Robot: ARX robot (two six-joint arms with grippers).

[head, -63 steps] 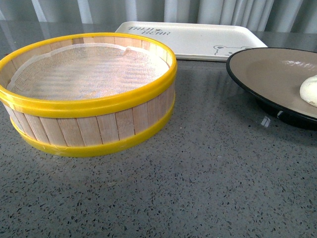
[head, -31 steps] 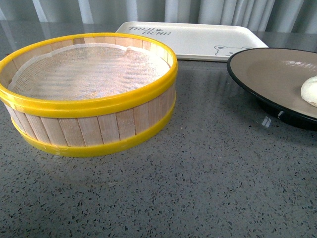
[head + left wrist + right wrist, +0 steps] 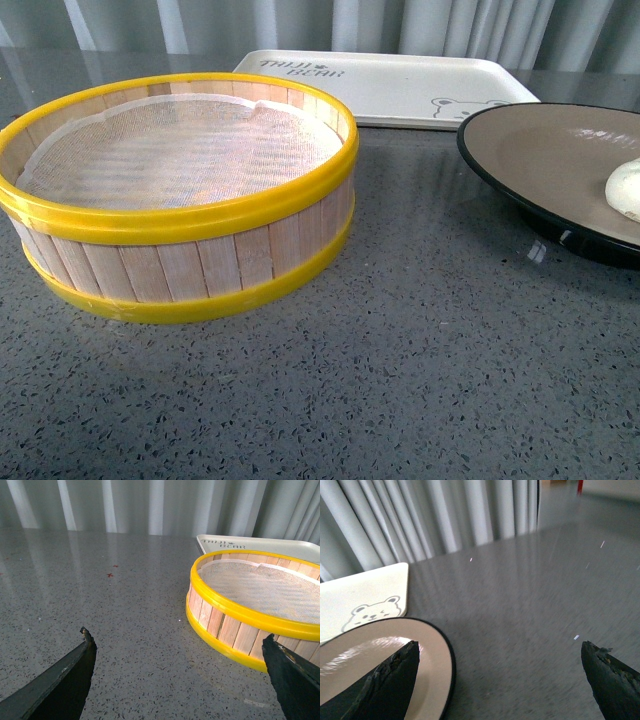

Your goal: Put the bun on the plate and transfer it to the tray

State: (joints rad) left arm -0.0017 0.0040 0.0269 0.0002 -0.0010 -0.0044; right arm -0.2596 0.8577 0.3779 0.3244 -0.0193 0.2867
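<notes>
White bun (image 3: 626, 188) rests on the plate (image 3: 540, 150) to the right of the steamer basket, so left gripper (image 3: 178, 636) and right gripper (image 3: 500, 646), both spread empty, should next lift it to the tray (image 3: 400, 85).

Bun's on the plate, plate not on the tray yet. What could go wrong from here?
1. The bun lies loose on the shallow plate; any tilt while lifting may roll it off.
2. The plate's rim is glossy black, so the open right gripper might slip on it.
3. The tray lies behind the plate, close to the steamer basket; a low carry could clip either.
</notes>
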